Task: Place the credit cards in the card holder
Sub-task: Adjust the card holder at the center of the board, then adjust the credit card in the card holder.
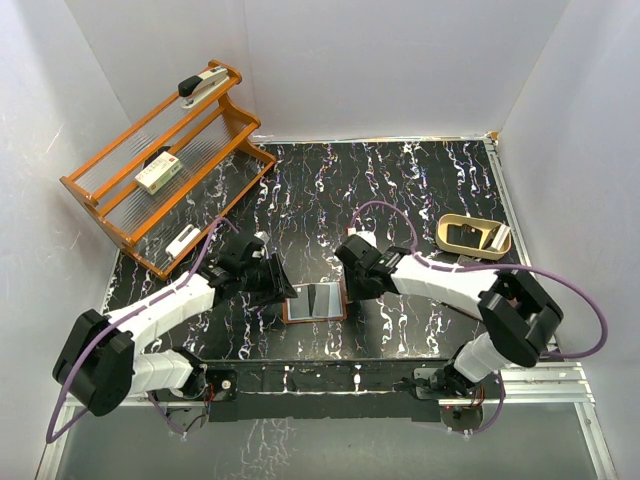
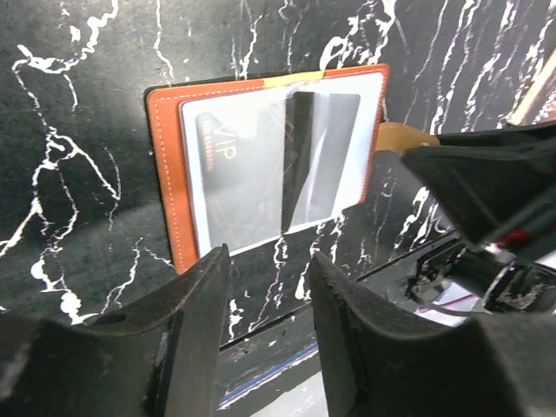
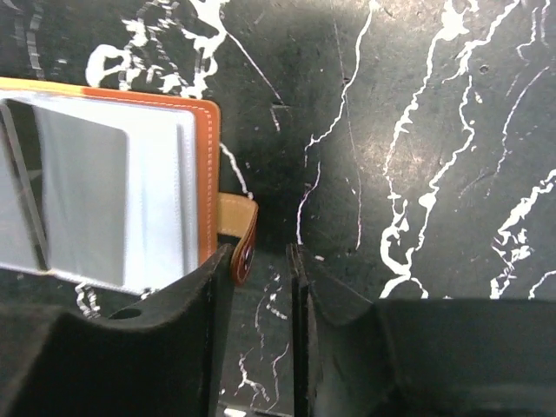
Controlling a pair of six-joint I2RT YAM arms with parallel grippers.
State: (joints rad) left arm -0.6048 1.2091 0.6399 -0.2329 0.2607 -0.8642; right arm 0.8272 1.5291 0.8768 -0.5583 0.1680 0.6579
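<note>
counter (image 1: 400, 180): black marble look, white veins | rack (image 1: 95, 210): orange, tiered, ribbed clear shelves, far left corner | stapler (image 1: 203, 83): on the rack's top tier | white-and-green box (image 1: 158, 173): middle tier | small white item (image 1: 183, 241): lowest tier, kind unclear | tan oval ring (image 1: 468, 234): right side of the counter

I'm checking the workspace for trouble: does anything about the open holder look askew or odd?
One clear sleeve near the middle of the holder seems to stand up instead of lying flat. It shows as a dark strip beside the VIP card. Nothing looks damaged or spilled.
</note>
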